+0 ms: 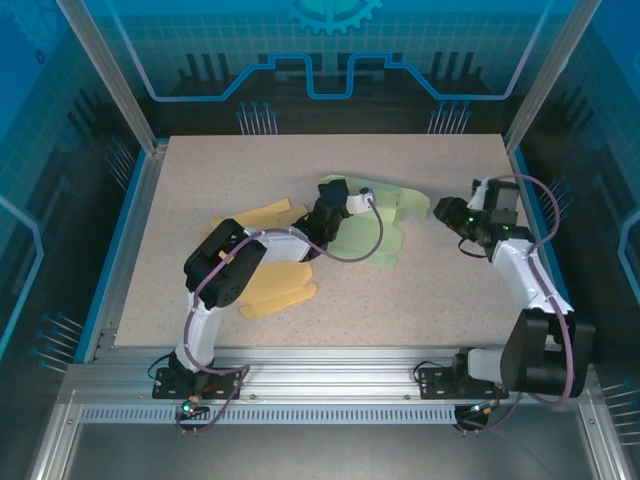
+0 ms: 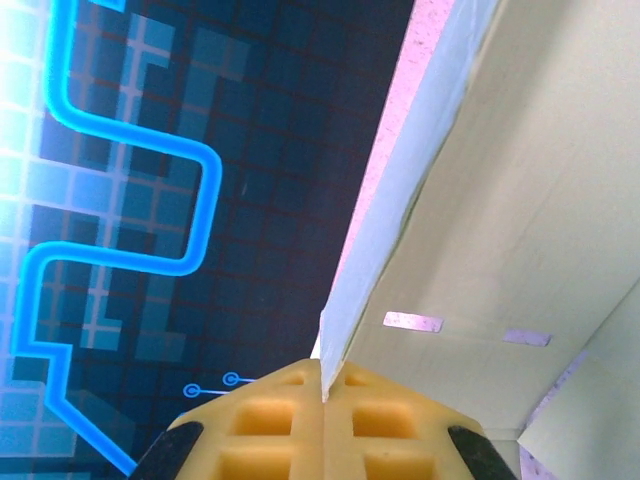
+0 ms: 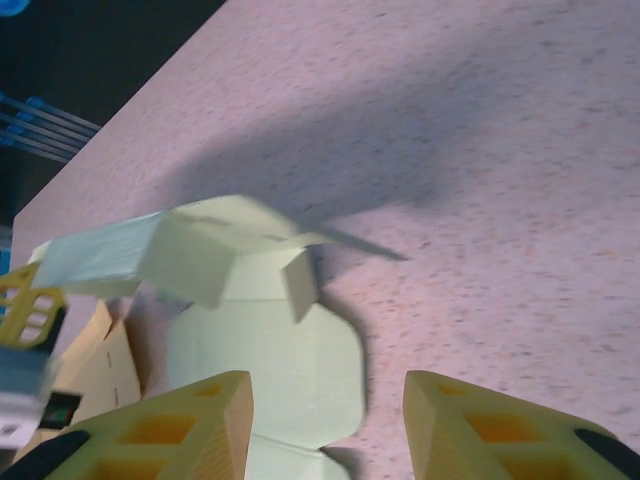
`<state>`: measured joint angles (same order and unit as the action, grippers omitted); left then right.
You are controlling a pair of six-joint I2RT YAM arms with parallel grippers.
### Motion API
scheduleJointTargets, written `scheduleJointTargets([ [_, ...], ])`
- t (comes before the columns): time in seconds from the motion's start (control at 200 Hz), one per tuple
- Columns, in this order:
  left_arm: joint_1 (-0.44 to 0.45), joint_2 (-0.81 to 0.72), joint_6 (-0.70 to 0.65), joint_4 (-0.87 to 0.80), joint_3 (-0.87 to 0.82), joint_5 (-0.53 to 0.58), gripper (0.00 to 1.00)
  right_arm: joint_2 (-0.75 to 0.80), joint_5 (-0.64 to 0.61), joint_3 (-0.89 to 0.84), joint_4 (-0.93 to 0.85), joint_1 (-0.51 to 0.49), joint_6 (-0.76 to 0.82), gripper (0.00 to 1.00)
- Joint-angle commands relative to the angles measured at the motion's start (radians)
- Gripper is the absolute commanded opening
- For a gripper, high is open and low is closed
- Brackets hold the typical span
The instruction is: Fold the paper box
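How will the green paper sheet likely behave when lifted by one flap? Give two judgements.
Probably floppy: the green paper sheet bends at its creases where the left gripper pinches a raised flap. Likely light: one edge grip holds that flap up.

The paper box [image 1: 375, 235] was plain pale green; seen from my left wrist, its inner face looked cream. The second blank [image 1: 275, 285] was flat yellow. The table [image 1: 300, 170] was beige with fine dark speckles and a blue edge. My left gripper [image 2: 323, 395] and right gripper [image 3: 325, 400] were yellow, black further back. My left arm [image 1: 225, 265] and right arm [image 1: 525, 270] were black and white, the cable [image 1: 350, 261] purple. The backdrop [image 2: 120, 200] was navy squares crossed by glowing cyan lines.
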<state>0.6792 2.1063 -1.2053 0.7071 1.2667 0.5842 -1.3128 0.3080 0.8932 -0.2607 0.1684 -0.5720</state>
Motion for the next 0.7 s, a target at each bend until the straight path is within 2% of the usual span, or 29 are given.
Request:
scheduleJointTargets([
  [0.0, 0.003, 0.026, -0.036, 0.119, -0.030, -0.025, 0.00, -0.099, 0.110, 0.089, -0.045, 0.063, 0.036, 0.44],
  [0.245, 0.001, 0.093, -0.109, 0.224, -0.055, -0.049, 0.00, -0.367, 0.196, 0.252, 0.001, 0.075, 0.036, 0.41],
  [0.695, -0.006, 0.122, -0.140, 0.244, -0.065, -0.072, 0.00, -0.658, 0.204, 0.433, -0.031, -0.008, 0.076, 0.38],
])
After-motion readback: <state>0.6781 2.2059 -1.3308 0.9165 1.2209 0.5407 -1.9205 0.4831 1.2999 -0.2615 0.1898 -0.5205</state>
